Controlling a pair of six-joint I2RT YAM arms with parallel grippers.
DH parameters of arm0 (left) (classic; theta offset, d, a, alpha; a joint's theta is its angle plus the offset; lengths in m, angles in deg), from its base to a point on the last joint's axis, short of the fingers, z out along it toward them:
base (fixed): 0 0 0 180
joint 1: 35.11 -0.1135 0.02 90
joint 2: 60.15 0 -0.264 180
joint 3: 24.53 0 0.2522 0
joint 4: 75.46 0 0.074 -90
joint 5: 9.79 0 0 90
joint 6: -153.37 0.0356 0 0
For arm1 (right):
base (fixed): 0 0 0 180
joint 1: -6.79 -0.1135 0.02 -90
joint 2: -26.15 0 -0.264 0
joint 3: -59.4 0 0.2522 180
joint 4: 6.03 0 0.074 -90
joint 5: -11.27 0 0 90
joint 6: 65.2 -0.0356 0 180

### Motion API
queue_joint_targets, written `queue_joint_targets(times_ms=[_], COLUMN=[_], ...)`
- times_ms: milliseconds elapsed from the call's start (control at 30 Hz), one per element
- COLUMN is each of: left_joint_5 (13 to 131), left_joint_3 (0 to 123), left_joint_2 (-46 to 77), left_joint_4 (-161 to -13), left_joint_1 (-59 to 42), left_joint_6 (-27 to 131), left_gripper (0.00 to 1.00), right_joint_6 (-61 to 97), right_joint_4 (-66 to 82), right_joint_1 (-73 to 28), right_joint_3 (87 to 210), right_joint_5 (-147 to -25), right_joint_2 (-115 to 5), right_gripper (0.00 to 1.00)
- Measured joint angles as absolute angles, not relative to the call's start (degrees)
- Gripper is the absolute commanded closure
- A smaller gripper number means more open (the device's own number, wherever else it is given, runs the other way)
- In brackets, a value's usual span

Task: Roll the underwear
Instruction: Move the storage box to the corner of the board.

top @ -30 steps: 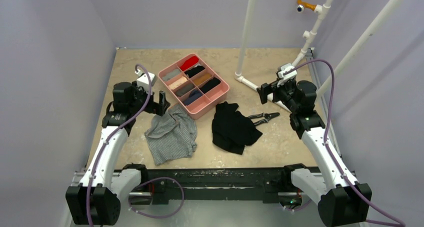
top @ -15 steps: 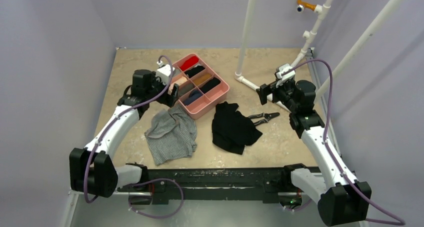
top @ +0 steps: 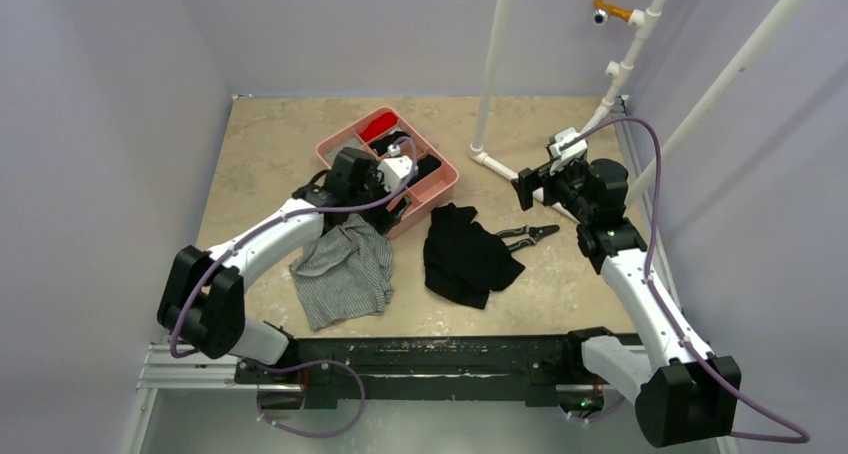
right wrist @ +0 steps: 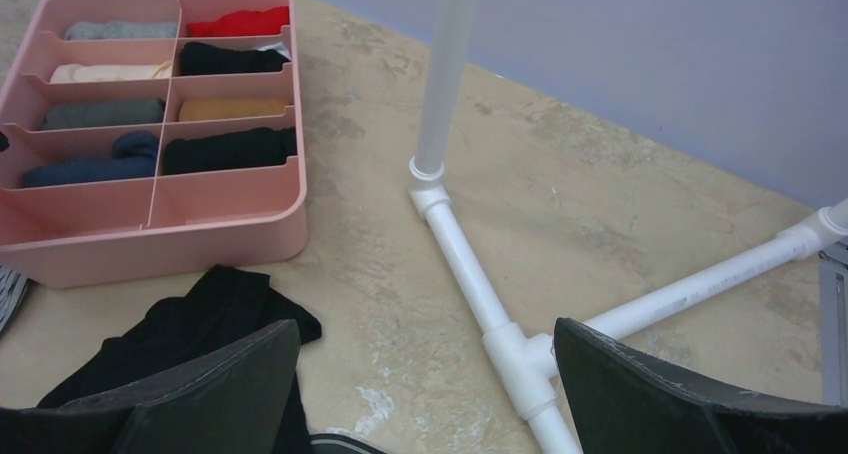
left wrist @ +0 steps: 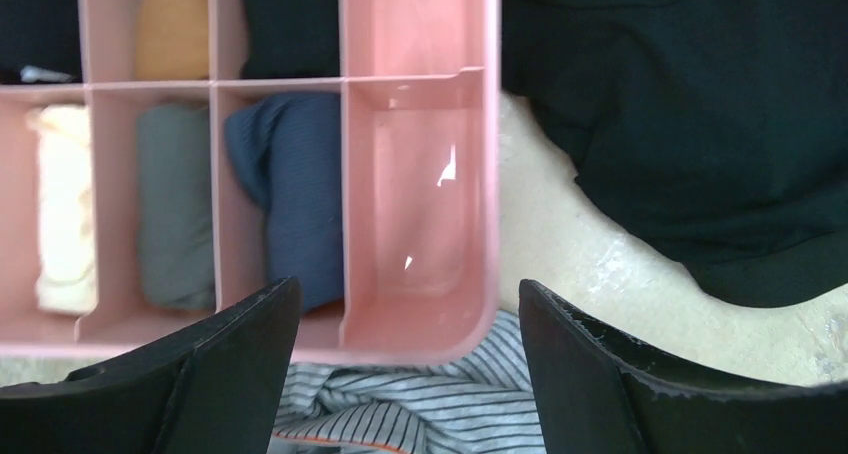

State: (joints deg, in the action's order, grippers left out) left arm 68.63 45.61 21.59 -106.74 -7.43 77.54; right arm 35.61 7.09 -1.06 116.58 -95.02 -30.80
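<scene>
Toward the right, your empty, spread left gripper (left wrist: pixel 408 292) has swung over the pink tray (left wrist: pixel 490 174); striped underwear (top: pixel 345 274) lies unrolled.

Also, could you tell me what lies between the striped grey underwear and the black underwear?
Only bare tabletop; the top external view shows an open gap between the striped grey underwear and the black underwear.

Pink tray (right wrist: pixel 200 236) just behind black underwear (right wrist: pixel 185 332)
</scene>
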Motion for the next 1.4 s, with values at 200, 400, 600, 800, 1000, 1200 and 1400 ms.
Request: queue_joint_targets(times_ms=[200,400,600,800,1000,1200,1400], left_joint_5=[69.60,70.19,70.89,70.36,72.00,75.06,77.55], left_joint_3=[49.17,53.02,55.95,59.23,62.07,63.12,65.85], left_joint_2=[26.37,31.01,33.91,35.44,35.27,37.17,39.55], left_joint_4=[-108.45,-111.60,-117.13,-125.19,-131.31,-133.08,-132.99], left_joint_1=[-1.79,0.53,0.22,-3.17,-11.21,-14.51,-17.94], left_joint_6=[78.97,80.39,84.58,89.28,95.64,100.73,102.70], left_gripper=[0.38,0.62,0.81,0.94,1.00,1.00,1.00], right_joint_6=[36.04,36.33,36.50,36.63,36.90,37.11,37.33], right_joint_4=[7.13,7.13,7.28,7.35,7.37,7.77,7.77], right_joint_1=[-1.06,-1.06,-1.06,-1.06,-1.06,-1.04,-1.06], right_joint_3=[116.54,116.54,116.54,116.54,116.54,115.62,115.62], right_joint_5=[-95.02,-95.07,-96.29,-96.57,-97.36,-97.80,-97.86], right_joint_2=[-30.86,-30.86,-30.86,-30.86,-30.86,-31.02,-30.99], right_gripper=[0.01,0.01,0.01,0.01,0.01,0.01,0.01])
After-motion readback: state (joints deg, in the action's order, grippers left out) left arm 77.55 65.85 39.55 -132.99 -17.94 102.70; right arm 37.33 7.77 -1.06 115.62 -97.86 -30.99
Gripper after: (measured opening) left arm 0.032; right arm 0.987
